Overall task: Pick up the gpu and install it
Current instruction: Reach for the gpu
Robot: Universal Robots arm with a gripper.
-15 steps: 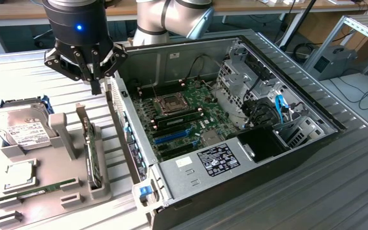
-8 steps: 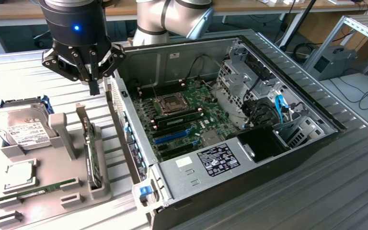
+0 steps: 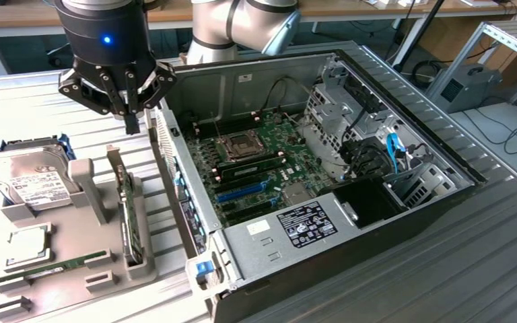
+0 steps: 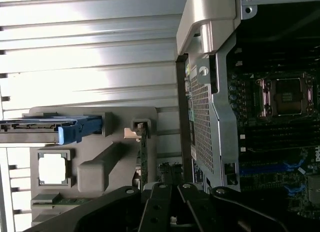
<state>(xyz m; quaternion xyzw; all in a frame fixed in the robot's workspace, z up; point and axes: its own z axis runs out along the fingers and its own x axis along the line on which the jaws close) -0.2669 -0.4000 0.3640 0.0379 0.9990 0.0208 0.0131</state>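
The gpu (image 3: pixel 130 219) stands on edge in a slot of the grey holder (image 3: pixel 79 269), its green board upright and its silver end bracket (image 3: pixel 113 168) at the far end. My gripper (image 3: pixel 132 125) hangs above and just behind that bracket end, shut with nothing between its fingers. In the wrist view the gpu (image 4: pixel 143 159) appears edge-on as a thin green strip just beyond my shut gripper (image 4: pixel 170 193). The open computer case (image 3: pixel 420 202) lies on its side to the exterior view's right of the holder, with its motherboard and blue card slots (image 3: pixel 245 192) exposed.
The holder also carries a silver hard drive (image 3: pixel 29 178) in a blue caddy, a processor chip (image 3: pixel 25 245) and a narrow green memory stick (image 3: pixel 52 266). The case's perforated rear wall (image 4: pixel 202 117) rises between the holder and the motherboard. Ribbed metal tabletop (image 3: pixel 34 108) surrounds everything.
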